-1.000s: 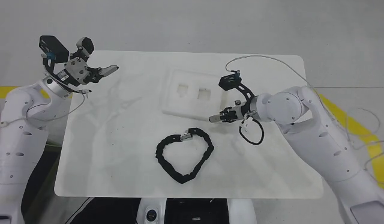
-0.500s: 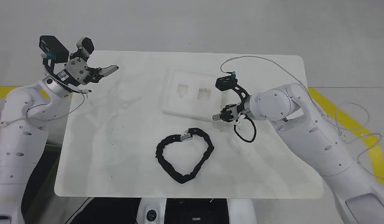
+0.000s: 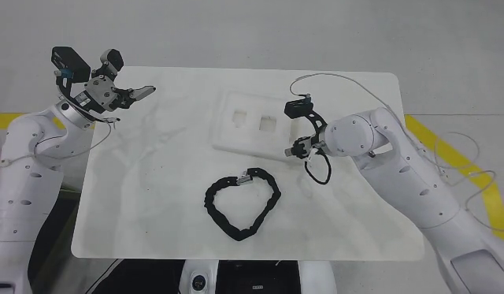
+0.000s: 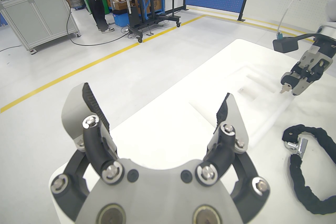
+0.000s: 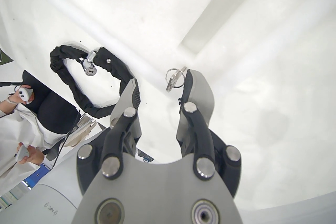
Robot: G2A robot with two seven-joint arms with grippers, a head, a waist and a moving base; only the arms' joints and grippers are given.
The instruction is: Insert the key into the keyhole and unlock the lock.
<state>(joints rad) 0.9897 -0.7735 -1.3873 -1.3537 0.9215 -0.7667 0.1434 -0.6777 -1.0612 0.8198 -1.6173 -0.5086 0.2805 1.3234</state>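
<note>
A black sleeved chain lock lies in a loop at the table's front middle. Its metal cylinder sits at the far side of the loop, and its keyhole faces my right wrist camera. My right gripper hovers at the near right corner of the white foam tray, fingers apart. The small key on its ring sits against one fingertip and is not clamped between both. My left gripper is open and holds nothing, above the table's far left corner.
The foam tray has two shallow recesses and stands behind the chain. A loose black cable loops under my right wrist. The table's left half and right end are bare. A person holding controllers stands beyond the table's front edge.
My right gripper has shifted slightly right and back along the tray's near edge, with the forearm swinging in. The left arm and the chain lock have not moved.
</note>
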